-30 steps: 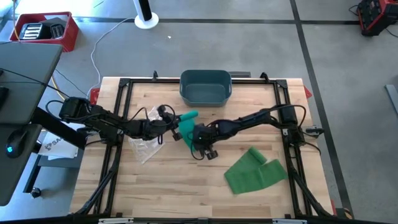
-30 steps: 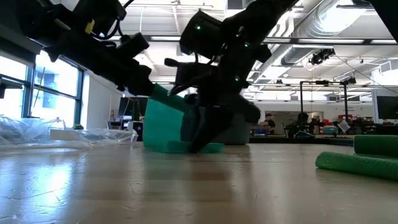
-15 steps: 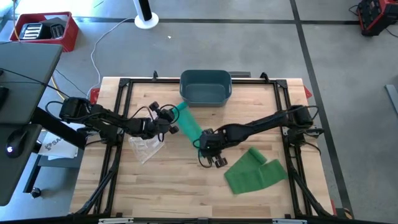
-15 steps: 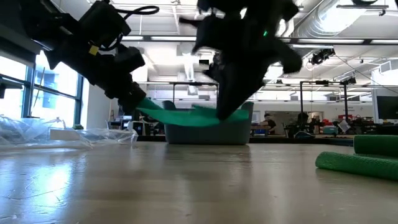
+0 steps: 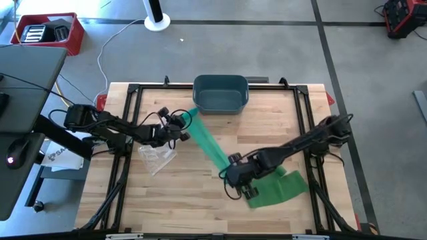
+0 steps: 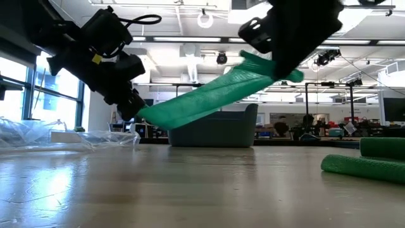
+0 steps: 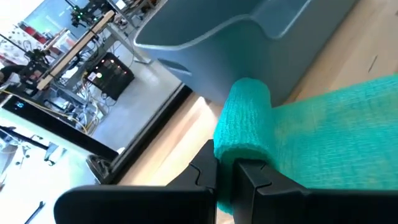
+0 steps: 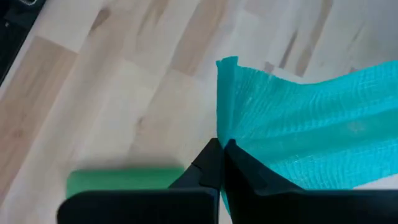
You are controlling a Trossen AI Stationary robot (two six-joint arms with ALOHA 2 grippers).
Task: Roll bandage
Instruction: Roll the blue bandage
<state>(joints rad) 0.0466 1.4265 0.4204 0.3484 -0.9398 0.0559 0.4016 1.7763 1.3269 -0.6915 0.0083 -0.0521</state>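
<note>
A teal bandage strip (image 5: pixel 209 143) stretches in the air between my two grippers, clear of the wooden table (image 5: pixel 180 200); it also shows in the low view (image 6: pixel 202 101). My left gripper (image 5: pixel 185 125) is shut on its rolled end near the table's middle left. My right gripper (image 5: pixel 233 172) is shut on its other end, toward the near right, beside a green bandage (image 5: pixel 273 187) that lies flat on the table. My left gripper pinches the strip's rolled-over end (image 7: pixel 239 134) between its two fingers. The end is lifted clear of the table and the strip runs away taut from it. My right gripper pinches the strip's free end at its edge (image 8: pixel 225 134) between its two fingertips; a short flap stands beyond the fingers. The strip is lifted clear of the table and drawn taut toward my left gripper.
A grey-blue bin (image 5: pixel 221 93) stands at the table's far edge, middle. A crumpled clear plastic bag (image 5: pixel 157 157) lies at the left. The green bandage also shows in the low view (image 6: pixel 364 161) at the right.
My right gripper has gone toward the table's near right and risen, holding the bandage's free end. The bandage, bunched between the grippers a second ago, has been drawn out into a long taut strip lifted clear of the table. My left gripper has moved a little to the left.
</note>
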